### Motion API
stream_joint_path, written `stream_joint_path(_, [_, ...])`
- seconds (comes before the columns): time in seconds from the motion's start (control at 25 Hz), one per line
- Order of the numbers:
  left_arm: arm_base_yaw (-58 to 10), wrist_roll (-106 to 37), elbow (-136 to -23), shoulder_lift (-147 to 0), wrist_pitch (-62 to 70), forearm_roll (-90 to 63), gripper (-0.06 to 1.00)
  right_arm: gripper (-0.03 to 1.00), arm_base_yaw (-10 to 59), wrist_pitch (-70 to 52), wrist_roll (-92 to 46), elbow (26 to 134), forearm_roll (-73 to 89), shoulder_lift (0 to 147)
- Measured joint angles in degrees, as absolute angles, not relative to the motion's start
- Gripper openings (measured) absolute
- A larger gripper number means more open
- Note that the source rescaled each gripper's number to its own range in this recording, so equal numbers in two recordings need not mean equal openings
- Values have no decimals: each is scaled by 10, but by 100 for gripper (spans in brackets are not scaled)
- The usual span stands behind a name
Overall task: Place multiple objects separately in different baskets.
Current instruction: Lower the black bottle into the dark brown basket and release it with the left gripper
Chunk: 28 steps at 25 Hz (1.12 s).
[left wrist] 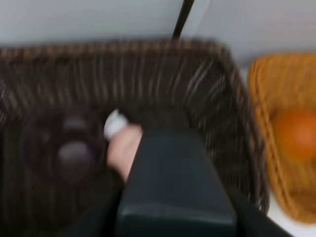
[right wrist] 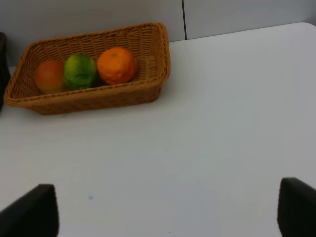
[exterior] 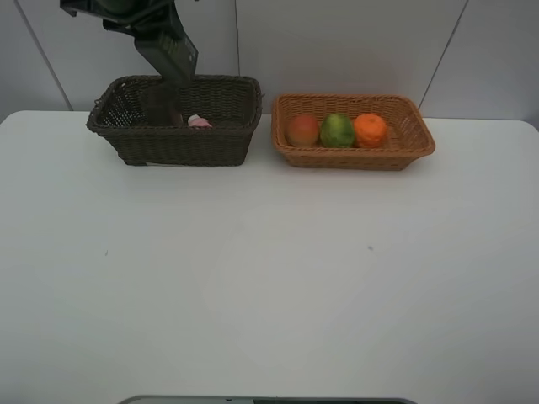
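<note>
Sorting looks nearly done, split by type. Light basket (exterior: 421, 139) holds the three fruits in a row: red-orange fruit (exterior: 302, 130), green fruit (exterior: 337, 130), orange (exterior: 370, 130), touching or nearly so. Makes sense: the shallow basket suits round things that sit low and don't tip.

Dark basket (exterior: 227, 143) is the deeper one and takes the containers. In the left wrist view the pink bottle (left wrist: 123, 145) lies with its white cap toward the purple-brown cup (left wrist: 61, 148), which stands beside it. Blurry, so I can't tell if they touch.

Left gripper (left wrist: 175, 182) is above the dark basket with the dark green bottle (left wrist: 173, 168) between its fingers, right beside the pink bottle. Reads as clamped on the green bottle, lowering it into the free space toward the wall nearest the light basket. It's not resting on the basket floor yet.

Right gripper (right wrist: 168, 210) hangs over bare table (exterior: 269, 278), jaws wide apart, holding nothing. Parked clear of the left arm's work, I'd say.

Remaining, by my read: release the green bottle, lift out.
</note>
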<state>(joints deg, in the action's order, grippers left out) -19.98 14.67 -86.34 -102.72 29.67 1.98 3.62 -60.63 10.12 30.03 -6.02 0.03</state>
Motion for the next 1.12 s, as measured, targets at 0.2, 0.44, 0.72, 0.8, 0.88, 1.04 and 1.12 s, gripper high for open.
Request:
stream_joint_path(0.2, [-200,136,-864,-1072,228,21,50,96,36,-606,101,300,-60,0])
stream_joint_path(0.44, [-200,124,-864,-1123,145,23,50,96,36,-606,101,300,-60,0])
stream_joint_path(0.72, [-212,121,-862,-1169,58,29,50,96,36,-606,101,300,-60,0])
stream_joint_path(0.8, [-218,120,-862,-1179,41,37,50,96,36,-606,101,300,-60,0])
stream_joint_path(0.88, [-221,120,-862,-1191,36,46,50,96,36,-606,101,300,-60,0])
stream_joint_path(1.04, [-225,120,-860,-1213,36,55,50,96,36,-606,101,300,-60,0])
stream_joint_path(1.12, [-227,120,-860,-1222,33,56,50,96,36,-606,101,300,-60,0])
